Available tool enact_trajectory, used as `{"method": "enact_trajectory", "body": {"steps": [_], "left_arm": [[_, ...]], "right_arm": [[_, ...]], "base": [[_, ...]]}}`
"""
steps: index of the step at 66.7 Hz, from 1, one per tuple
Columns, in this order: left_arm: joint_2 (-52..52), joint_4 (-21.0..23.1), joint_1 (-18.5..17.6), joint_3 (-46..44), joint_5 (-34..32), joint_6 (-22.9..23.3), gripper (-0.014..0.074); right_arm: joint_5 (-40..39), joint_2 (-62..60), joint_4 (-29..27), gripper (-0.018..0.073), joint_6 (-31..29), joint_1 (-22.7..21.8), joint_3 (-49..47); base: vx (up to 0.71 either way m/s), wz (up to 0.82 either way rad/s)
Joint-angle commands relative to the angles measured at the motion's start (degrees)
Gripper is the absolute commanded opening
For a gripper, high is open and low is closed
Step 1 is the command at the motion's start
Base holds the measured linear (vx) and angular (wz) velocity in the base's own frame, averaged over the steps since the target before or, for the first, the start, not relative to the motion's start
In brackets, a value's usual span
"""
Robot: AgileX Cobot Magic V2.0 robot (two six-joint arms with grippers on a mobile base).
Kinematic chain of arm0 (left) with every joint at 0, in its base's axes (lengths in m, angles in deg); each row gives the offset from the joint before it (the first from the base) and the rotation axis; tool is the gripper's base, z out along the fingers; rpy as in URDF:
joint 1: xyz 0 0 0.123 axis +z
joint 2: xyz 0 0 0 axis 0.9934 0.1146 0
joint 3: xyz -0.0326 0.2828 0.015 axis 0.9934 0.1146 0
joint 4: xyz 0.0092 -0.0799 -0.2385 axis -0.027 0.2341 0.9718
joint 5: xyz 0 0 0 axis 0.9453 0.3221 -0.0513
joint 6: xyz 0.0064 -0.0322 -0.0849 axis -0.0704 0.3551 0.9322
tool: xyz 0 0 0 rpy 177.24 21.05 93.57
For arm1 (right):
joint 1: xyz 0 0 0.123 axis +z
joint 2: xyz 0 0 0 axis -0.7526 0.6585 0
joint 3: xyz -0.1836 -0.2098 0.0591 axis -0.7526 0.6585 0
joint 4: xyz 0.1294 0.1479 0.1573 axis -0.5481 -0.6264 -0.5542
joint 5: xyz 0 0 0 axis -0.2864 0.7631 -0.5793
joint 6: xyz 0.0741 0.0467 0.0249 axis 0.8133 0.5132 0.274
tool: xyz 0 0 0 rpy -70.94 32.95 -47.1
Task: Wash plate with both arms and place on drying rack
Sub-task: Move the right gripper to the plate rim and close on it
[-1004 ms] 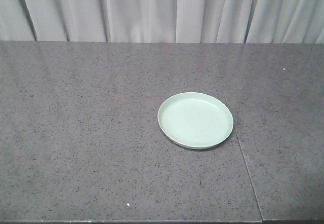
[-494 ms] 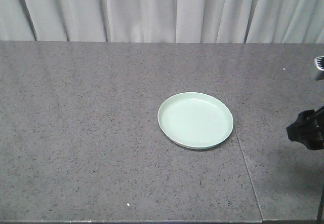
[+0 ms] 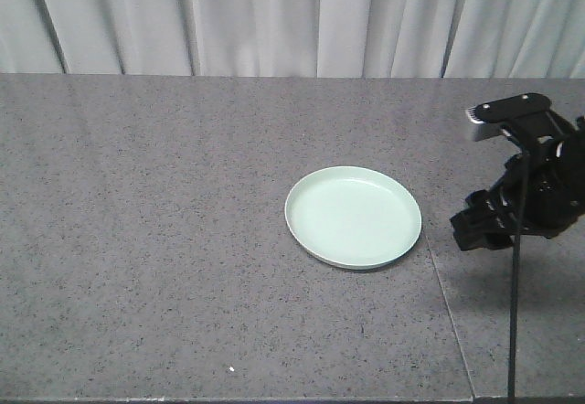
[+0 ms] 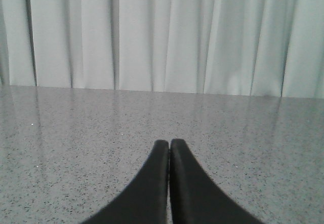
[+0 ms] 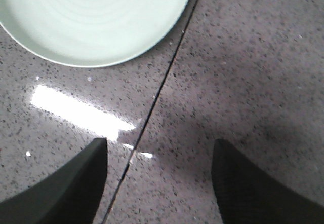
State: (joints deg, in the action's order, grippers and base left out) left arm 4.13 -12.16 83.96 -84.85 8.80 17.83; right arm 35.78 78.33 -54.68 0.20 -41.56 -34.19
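My left hand (image 4: 169, 144) has its fingers pressed together with nothing between them, pointing across the grey speckled tabletop (image 4: 61, 148) toward a pale curtain (image 4: 152, 31). The mint-green plate (image 3: 353, 217) lies flat, ahead and to the left of my right hand (image 5: 159, 148). That hand is spread wide and empty above the tabletop's seam (image 5: 162, 82), not touching the plate.
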Motion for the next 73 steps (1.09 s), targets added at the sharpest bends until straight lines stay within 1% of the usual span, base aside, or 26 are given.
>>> {"method": "enact_trajectory", "body": {"steps": [1, 9, 23, 39, 73], "left_arm": [[-0.7, 0.6, -0.2, -1.6, -4.2, 0.1, -0.0006], [-0.7, 0.6, -0.2, -1.6, -4.2, 0.1, -0.0006], [-0.7, 0.6, -0.2, -1.6, -4.2, 0.1, -0.0006], [-0.7, 0.6, -0.2, -1.6, -4.2, 0.1, -0.0006], [-0.7, 0.6, -0.2, -1.6, -4.2, 0.1, -0.0006]], "right_arm": [[-1.7, 1.3, -0.9, 0.0430, 0.8, 1.2, -4.6], [-1.4, 5.4, -0.8, 0.0424, 4.6, 1.3, -9.1], [-1.3, 11.8, -0.9, 0.0397, 7.9, 1.3, -15.3], [-2.0, 17.8, -3.2, 0.0365, 8.0, 1.3, -18.9], [-7.0, 23.9, -3.5, 0.0365, 7.8, 1.3, -19.2]], "base": [[0.00, 0.00], [0.00, 0.00], [0.00, 0.00], [0.00, 0.00], [0.00, 0.00]]}}
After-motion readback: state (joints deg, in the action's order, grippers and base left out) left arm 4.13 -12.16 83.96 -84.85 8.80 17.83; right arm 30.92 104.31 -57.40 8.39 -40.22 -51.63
